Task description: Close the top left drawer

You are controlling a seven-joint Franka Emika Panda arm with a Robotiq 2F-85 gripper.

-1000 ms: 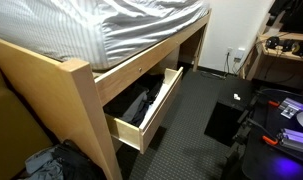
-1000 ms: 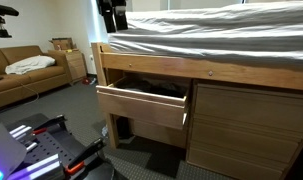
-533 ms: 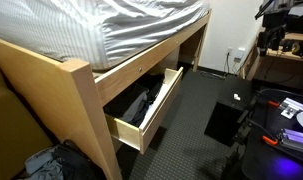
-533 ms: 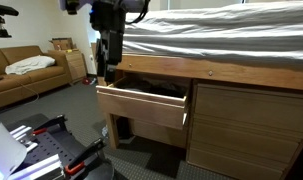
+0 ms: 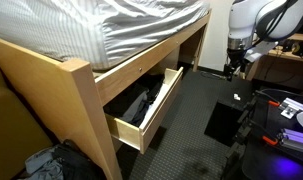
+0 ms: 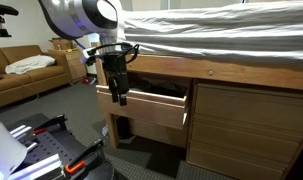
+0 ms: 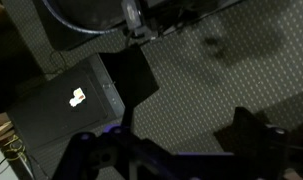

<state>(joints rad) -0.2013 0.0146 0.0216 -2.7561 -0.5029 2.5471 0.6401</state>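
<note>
The top left drawer (image 5: 128, 133) (image 6: 141, 108), pale blond wood with a plain front, stands pulled well out from under the bed, and dark clothing (image 5: 141, 106) lies inside it. In an exterior view my gripper (image 6: 119, 93) hangs pointing down just in front of the drawer's front, near its left end. In another exterior view the gripper (image 5: 234, 66) shows far off at the upper right, apart from the drawer. The wrist view shows my gripper (image 7: 176, 145) open, with only grey carpet between its dark fingers (image 7: 256, 135). The drawer is out of the wrist view.
The wooden bed frame (image 5: 86, 100) carries a striped mattress (image 6: 221, 35). A closed wooden front (image 6: 246, 125) sits right of the drawer. A black mat (image 5: 223, 120) lies on the carpet, and purple-lit equipment (image 5: 286, 125) sits on a raised black table. A sofa (image 6: 21, 75) stands at the left.
The arm has come down from above the bed rail to hang before the drawer's front, and it has swung into the upper right of the view along the bed. The drawer has not moved.
</note>
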